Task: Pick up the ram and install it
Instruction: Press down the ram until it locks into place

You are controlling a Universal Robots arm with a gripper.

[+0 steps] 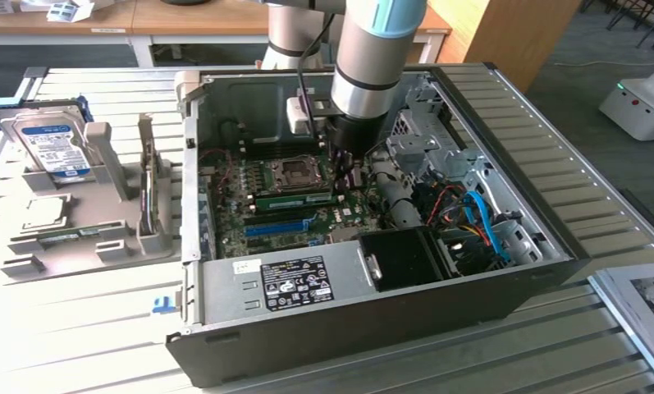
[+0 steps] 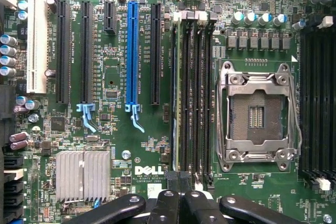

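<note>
Even, soft indoor light (no hard shadows); the case interior sits dimmer, slightly blurred.

Workshop bench in a furnished room

A pale slatted metal worktable [image 1: 589, 148] stands on dark grey floor [image 1: 568, 74]; light wooden desks [image 1: 140, 20] and a tall wooden cabinet [image 1: 513, 33] stand behind.

A: What colours does the computer case [image 1: 349, 345] show?
B: Dark grey outside, pale metal within. The motherboard [image 2: 142, 145] is deep green, dotted with fine silver solder points.
A: And the ram [image 1: 294, 198]?
B: A green stick with black chips.
A: The slots?
B: One bright blue slot strip [image 2: 132, 51], one white slot [image 2: 37, 40], the others black.
A: The tool [image 2: 178, 203]?
B: Glossy black with small silver screws.
A: Anything else?
B: A silver ribbed heatsink [image 2: 83, 176], a silver processor socket [image 2: 258, 114], and a blue-labelled hard drive [image 1: 51, 141] on the light grey slatted table [image 1: 86, 345].
</note>
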